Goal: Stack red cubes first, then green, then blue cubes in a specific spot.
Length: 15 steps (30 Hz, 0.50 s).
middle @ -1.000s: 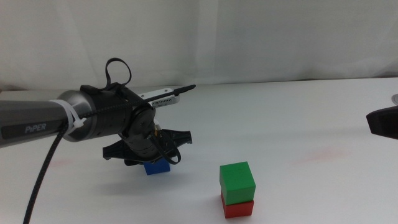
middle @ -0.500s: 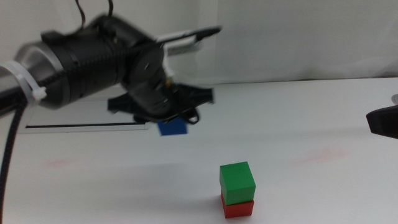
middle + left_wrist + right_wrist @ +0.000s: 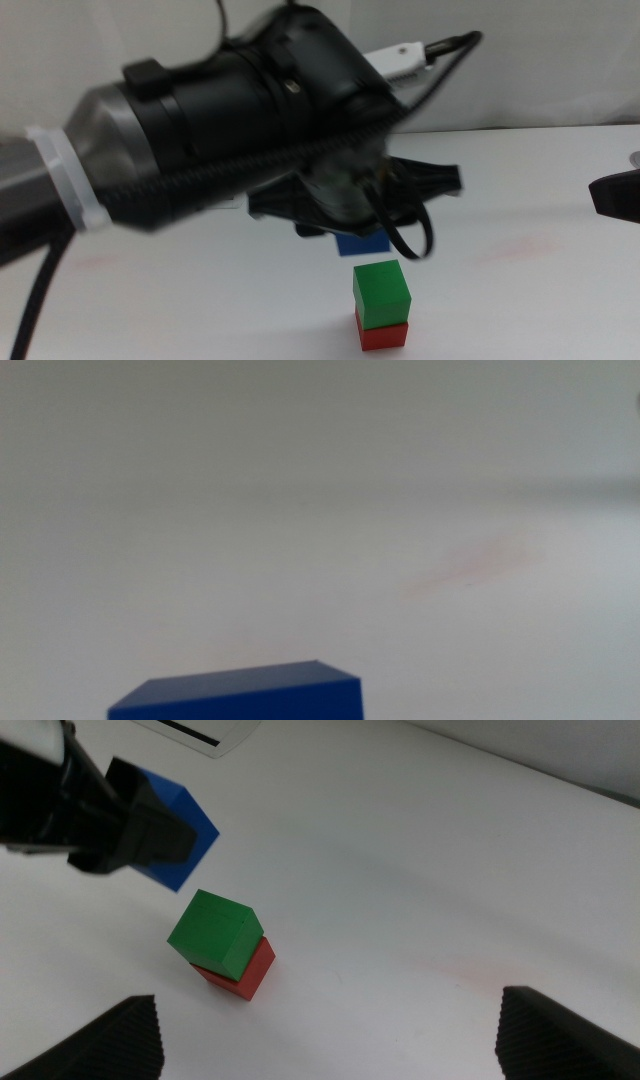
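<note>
The light is bright and even, and the white worktop [image 3: 520,180] looks soft, with no glare. The left arm [image 3: 200,130] is big and blurry in the middle view. Only a faint shadow lies beside the green cube [image 3: 215,932]. The left wrist view is hazy; the blue cube [image 3: 240,695] looks fuzzy.

i count three cubes total: one red cube [image 3: 381,335], one green cube [image 3: 381,294], one blue cube [image 3: 362,243]. two of them sit stacked, green on red; the one blue is up off the table [image 3: 520,290]. two grippers show: one left gripper [image 3: 352,205] clamped on the blue cube, one right gripper [image 3: 330,1032] with both its dark jaw tips spread wide apart. two faint pink smudges [image 3: 470,565] on the white top. one grey-rimmed panel [image 3: 205,732], only a corner of it showing.
</note>
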### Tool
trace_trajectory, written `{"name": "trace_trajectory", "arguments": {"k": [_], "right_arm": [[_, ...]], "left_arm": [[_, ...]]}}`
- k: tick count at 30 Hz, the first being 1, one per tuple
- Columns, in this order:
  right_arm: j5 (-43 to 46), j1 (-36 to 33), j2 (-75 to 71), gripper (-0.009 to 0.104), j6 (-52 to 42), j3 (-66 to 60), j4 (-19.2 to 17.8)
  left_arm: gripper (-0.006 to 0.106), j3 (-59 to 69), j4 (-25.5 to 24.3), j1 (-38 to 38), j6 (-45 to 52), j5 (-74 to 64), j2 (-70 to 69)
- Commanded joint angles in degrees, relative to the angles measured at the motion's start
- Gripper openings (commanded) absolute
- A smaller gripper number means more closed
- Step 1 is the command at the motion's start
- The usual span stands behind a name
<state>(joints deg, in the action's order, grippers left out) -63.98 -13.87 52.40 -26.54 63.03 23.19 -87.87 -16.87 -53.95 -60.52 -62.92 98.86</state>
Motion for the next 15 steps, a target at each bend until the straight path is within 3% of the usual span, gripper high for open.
{"name": "trace_trajectory", "arguments": {"k": [1, 15], "right_arm": [[0.0, 0.0, -0.2, 0.088, -0.3, -0.2, 0.5], [-1.1, 0.0, -0.2, 0.088, -0.3, -0.2, 0.5]], "left_arm": [[-0.003, -0.4, -2.2, -2.6, -7.0, -0.6, -0.1], [-0.003, -0.4, -1.1, -5.5, -13.1, -1.7, 4.3]]}}
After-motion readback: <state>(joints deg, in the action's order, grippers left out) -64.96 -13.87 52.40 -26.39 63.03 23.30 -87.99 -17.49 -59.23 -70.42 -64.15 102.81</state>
